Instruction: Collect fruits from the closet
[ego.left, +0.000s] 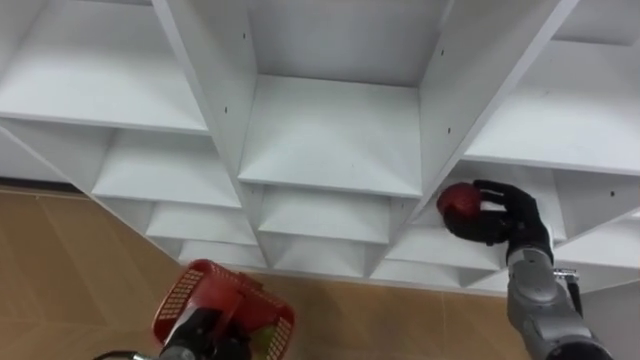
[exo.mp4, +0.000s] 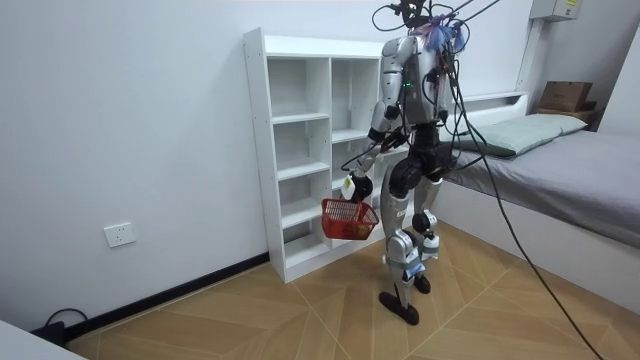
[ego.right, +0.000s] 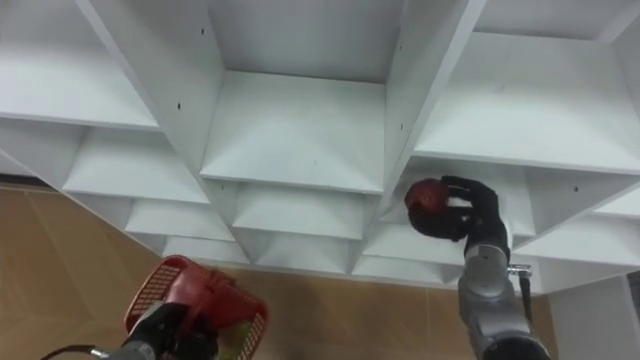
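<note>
A red round fruit (ego.left: 457, 199) is held in my right hand (ego.left: 500, 218), whose dark fingers curl round it just in front of a lower right shelf compartment of the white closet (ego.left: 330, 135). My left hand (ego.left: 203, 328) is low at the left, shut on the handle of a red mesh basket (ego.left: 190, 290). Something greenish shows inside the basket. In the room view I stand upright facing the closet (exo.mp4: 300, 150), with the basket (exo.mp4: 348, 218) hanging from my left hand (exo.mp4: 357, 187) at thigh height.
The closet's other compartments look bare. Wooden floor (ego.left: 60, 260) lies below and to the left of the closet. A bed (exo.mp4: 560, 160) stands behind me at the room view's right.
</note>
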